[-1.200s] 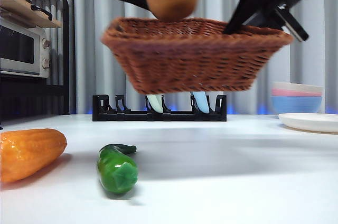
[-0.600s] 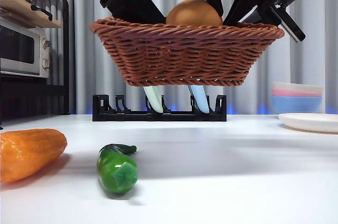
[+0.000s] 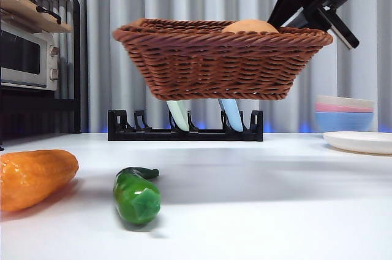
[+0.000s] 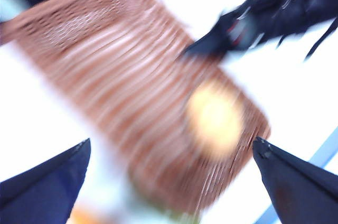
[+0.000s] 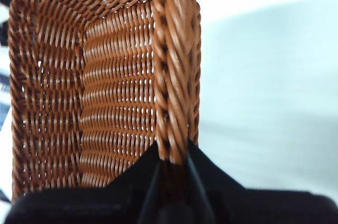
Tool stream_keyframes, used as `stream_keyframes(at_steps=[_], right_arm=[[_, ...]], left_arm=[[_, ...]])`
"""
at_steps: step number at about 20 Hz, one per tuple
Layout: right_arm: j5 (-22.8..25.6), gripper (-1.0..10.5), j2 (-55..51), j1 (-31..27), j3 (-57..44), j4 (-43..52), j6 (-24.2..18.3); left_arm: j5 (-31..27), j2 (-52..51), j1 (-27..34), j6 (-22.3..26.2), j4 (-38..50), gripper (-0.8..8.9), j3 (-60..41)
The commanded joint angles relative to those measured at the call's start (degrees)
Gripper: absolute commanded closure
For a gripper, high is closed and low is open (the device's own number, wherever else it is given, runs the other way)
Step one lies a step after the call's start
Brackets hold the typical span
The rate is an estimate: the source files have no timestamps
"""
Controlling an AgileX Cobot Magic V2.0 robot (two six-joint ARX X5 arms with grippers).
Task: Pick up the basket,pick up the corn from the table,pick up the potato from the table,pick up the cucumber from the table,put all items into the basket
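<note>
The brown wicker basket (image 3: 220, 64) hangs above the table (image 3: 263, 198), held at its right rim by my right gripper (image 3: 285, 21). In the right wrist view that gripper (image 5: 171, 152) is shut on the braided rim (image 5: 171, 76). The tan-orange potato (image 3: 250, 26) lies inside the basket, only its top showing. The blurred left wrist view looks down on the basket (image 4: 121, 86) and the potato (image 4: 214, 118); my left gripper (image 4: 171, 141) is open and empty above them. The orange-yellow corn (image 3: 33, 177) and the green cucumber (image 3: 136, 194) lie on the table at front left.
A black rack (image 3: 184, 128) with white and blue utensils stands behind, under the basket. Stacked bowls (image 3: 344, 113) and a white plate (image 3: 361, 141) are at the right. A microwave (image 3: 24, 54) on a shelf stands at the far left.
The left gripper let the potato go into the basket and rose out of the front view. The potato settled lower inside. The basket levelled out.
</note>
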Motion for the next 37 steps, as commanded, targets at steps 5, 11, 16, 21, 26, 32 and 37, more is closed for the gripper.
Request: stream_keyframes(at_steps=[5, 11, 16, 21, 26, 32, 37], right_arm=[[-0.8, 9.6, 0.1, -3.4, 0.6, 1.2, -2.0], [-0.8, 9.6, 0.0, -3.9, 0.6, 1.2, -3.1], [-0.9, 9.6, 0.0, -3.9, 0.6, 1.2, -3.5], [-0.9, 9.6, 0.0, -3.9, 0.6, 1.2, -3.5], [-0.9, 9.6, 0.0, -3.9, 0.6, 1.2, -3.5], [-0.8, 9.6, 0.0, -3.9, 0.6, 1.2, -3.5], [-0.4, 9.6, 0.0, -3.9, 0.6, 1.2, -3.5]], left_arm=[[-5.6, -9.3, -0.2, -9.7, -14.5, 2.93, -8.9], [-6.0, -11.3, 0.2, -14.7, -3.2, 2.93, -27.8], [-1.5, -5.4, 5.7, -13.4, 9.0, 3.15, -35.2], [6.1, 5.2, 15.7, -7.3, 16.2, 3.15, -35.3], [12.7, 14.6, 22.6, -3.6, 21.7, 3.15, -35.3], [13.0, 20.5, 23.3, -0.8, 23.4, 6.69, -35.3], [13.2, 18.3, 23.1, 2.1, 20.7, 8.21, -35.3]])
